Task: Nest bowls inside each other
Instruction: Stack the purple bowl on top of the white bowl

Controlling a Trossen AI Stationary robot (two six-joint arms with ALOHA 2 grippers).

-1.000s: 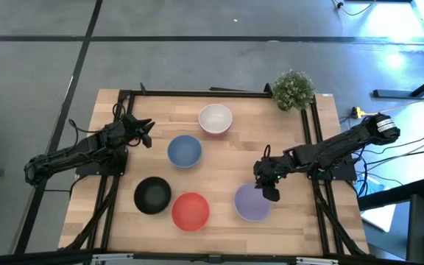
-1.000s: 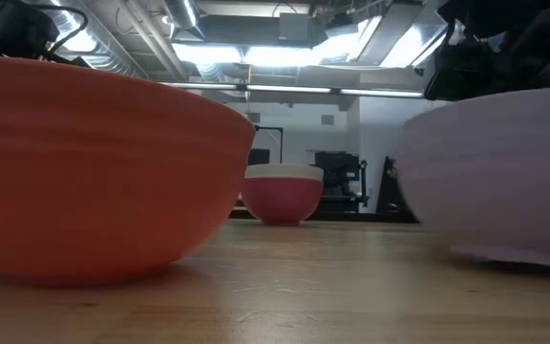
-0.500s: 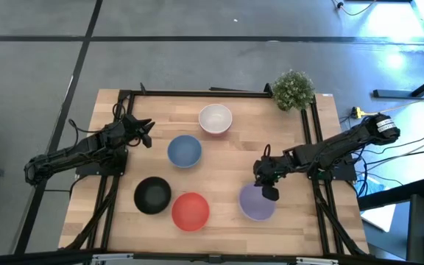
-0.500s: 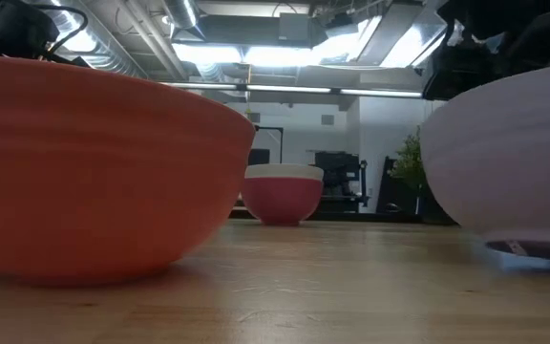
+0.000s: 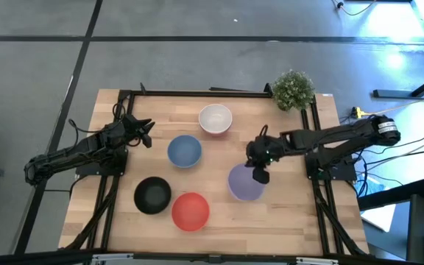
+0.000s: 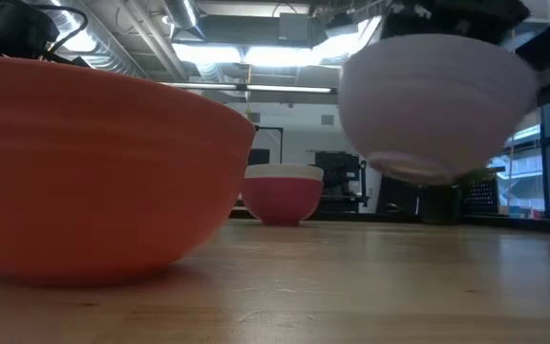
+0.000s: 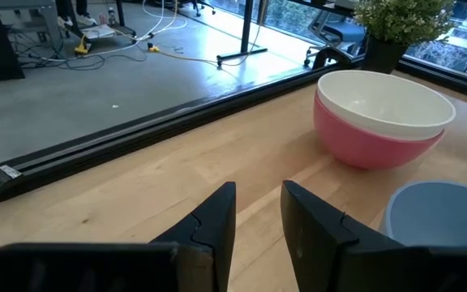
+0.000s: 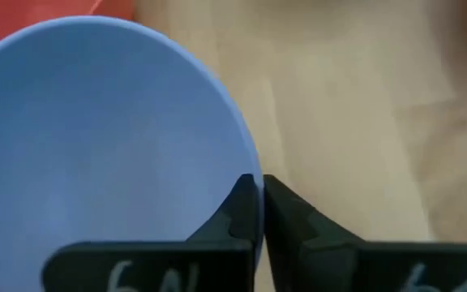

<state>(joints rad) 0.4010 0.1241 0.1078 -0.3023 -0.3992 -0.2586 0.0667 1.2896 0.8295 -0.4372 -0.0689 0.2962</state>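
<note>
- Left gripper waits at the left of the high view, over the table's left edge, with its fingers a narrow gap apart and nothing between them.
- Just right of it in that view sits the blue bowl; below lie the black bowl and the red-orange bowl, each standing alone on the wooden table.
- At upper centre the white bowl already sits nested inside the crimson-pink bowl, as the left wrist view shows.
- Right gripper, right of centre, is pinched tight on the rim of the lavender bowl; the low view shows that bowl lifted well clear of the table, roughly level, mouth up.
- Deciding relation: the red-orange bowl lies down and to the left of the carried bowl in the high view, the blue bowl up and to the left at a similar remove. Either looks a fair target to me, and the right arm alone holds the load.
- A round bowl has no long axis, so I judge only centring over the target matters before lowering.
</note>
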